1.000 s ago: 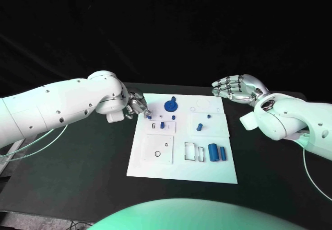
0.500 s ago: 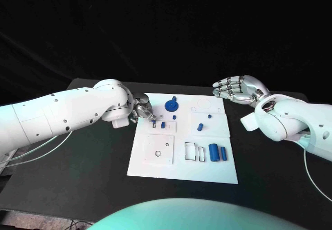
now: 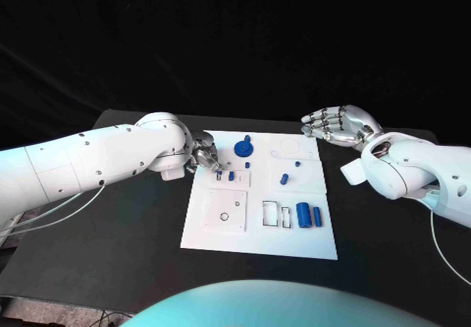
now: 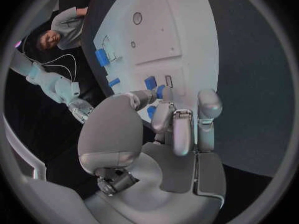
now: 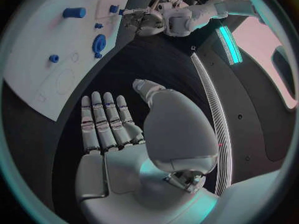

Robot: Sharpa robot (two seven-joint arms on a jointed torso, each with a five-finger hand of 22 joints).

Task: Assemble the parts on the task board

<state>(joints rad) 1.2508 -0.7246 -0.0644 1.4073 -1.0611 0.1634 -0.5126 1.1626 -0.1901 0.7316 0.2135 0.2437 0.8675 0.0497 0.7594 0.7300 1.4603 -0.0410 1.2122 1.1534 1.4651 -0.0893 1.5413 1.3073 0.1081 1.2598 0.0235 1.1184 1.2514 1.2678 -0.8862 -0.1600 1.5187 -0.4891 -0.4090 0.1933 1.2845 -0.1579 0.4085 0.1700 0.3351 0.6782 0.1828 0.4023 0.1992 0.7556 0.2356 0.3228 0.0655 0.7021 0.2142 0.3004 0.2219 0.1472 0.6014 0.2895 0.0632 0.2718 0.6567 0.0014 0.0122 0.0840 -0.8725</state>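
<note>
While the left hand [image 3: 203, 155] hovers at the task board's [image 3: 257, 242] nine-o'clock edge near its far corner, its fingers [image 4: 176, 129] curl toward the thumb right over a small blue part [image 4: 159, 91] by a slot in the board; whether that part is pinched or merely touched I cannot tell; just inboard of the hand, one short blue peg stands in a small raised panel, and toward six o'clock from it lies a square white plate with a ring-shaped hole [image 3: 224, 218]; at the board's twelve o'clock a round blue knob [image 3: 244, 147] stands upright, with a small blue piece [image 3: 284, 180] near the middle; toward four o'clock two blue cylinders [image 3: 308, 215] lie side by side next to outlined rectangular recesses; the right hand [image 3: 339, 126], off the board's one-o'clock corner and well apart from every part, is released, its fingers straight, side by side and grasping nothing
</note>
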